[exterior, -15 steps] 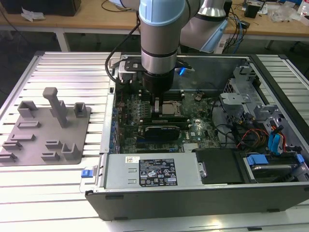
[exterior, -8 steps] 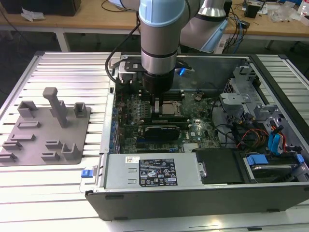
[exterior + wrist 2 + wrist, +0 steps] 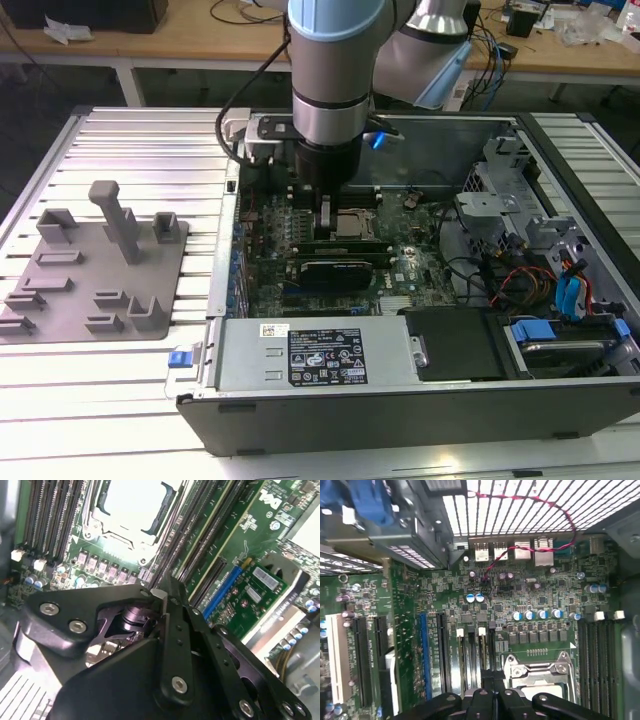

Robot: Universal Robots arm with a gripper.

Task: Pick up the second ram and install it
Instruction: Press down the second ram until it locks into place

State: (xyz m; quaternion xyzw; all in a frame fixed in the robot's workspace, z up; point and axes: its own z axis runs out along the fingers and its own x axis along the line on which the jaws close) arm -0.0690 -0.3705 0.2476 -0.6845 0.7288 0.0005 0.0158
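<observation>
My gripper reaches down into the open computer case, onto the motherboard just beside the processor socket. In the second wrist view the black fingers meet tip to tip, so the gripper is shut, and nothing shows between them. A long dark green stick that I take for the second ram stands on edge in a slot along the socket, with the fingertips at its end towards the exterior view's left. Whether they touch it I cannot tell. The memory slots run out from under the gripper.
A grey fixture tray with posts lies on the slatted table at the exterior view's left. In the case, a black card lies beside the slots, the power supply sits at the front, and cables and drive bays fill the right.
</observation>
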